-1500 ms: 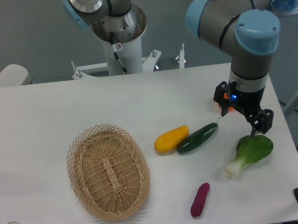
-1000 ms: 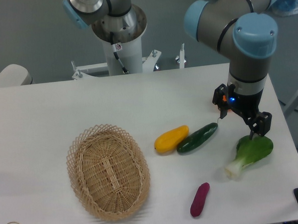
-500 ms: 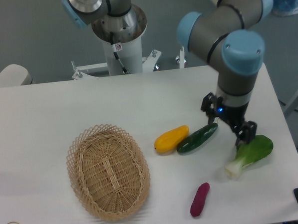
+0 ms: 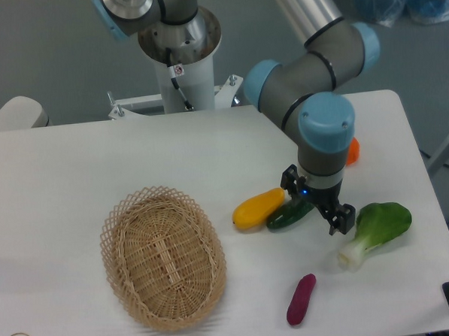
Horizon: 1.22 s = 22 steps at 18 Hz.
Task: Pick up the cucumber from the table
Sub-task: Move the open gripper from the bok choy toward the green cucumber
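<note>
The dark green cucumber lies on the white table, right of centre, its left end touching a yellow vegetable. My gripper points down over the cucumber's right end and hides that end. Its jaws stand apart, so it is open, with one finger at the upper left and the other at the lower right of the cucumber. I cannot tell whether the fingers touch it.
A bok choy lies just right of the gripper. A purple eggplant sits near the front edge. A wicker basket stands at the left. An orange object shows behind the arm.
The arm has swung left and lowered from beside the bok choy to over the cucumber's right end. An orange object behind the arm has come into sight. The vegetables have not moved.
</note>
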Available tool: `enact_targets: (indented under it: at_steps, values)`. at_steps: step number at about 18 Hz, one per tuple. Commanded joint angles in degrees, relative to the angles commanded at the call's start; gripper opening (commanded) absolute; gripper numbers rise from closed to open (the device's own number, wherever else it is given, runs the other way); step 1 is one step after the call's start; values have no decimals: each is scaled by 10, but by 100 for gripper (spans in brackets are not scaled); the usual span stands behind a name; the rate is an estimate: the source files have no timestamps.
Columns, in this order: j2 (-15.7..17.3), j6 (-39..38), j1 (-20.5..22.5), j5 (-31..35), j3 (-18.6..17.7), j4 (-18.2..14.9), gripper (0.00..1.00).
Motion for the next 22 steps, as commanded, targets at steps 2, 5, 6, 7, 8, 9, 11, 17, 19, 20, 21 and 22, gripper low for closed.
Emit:
enact_targets:
  at_steps: [2,5,6,7,8,9,11,17,19,20,21,22]
  values:
    - [-2,4,1,5,-20,10,100]
    - [-4,33,4,5,-34,39,100]
    - [-7,33,4,5,-40,46,100]
    - [-11,34,5,5,-42,56,100]
    - [-11,34,7,5,-48,64,100]
    - [-11,33,11,5,-57,72,100]
    - [-8,28,26,2,-68,88,100]
    - [-8,26,39,0,-113,144,100]
    - [-8,25,40,1,-121,146,100]
    - [-5,25,40,1,-126,147,100]
    - [-4,25,40,1,-127,147,100]
    - [-4,24,40,1,-130,147,100]
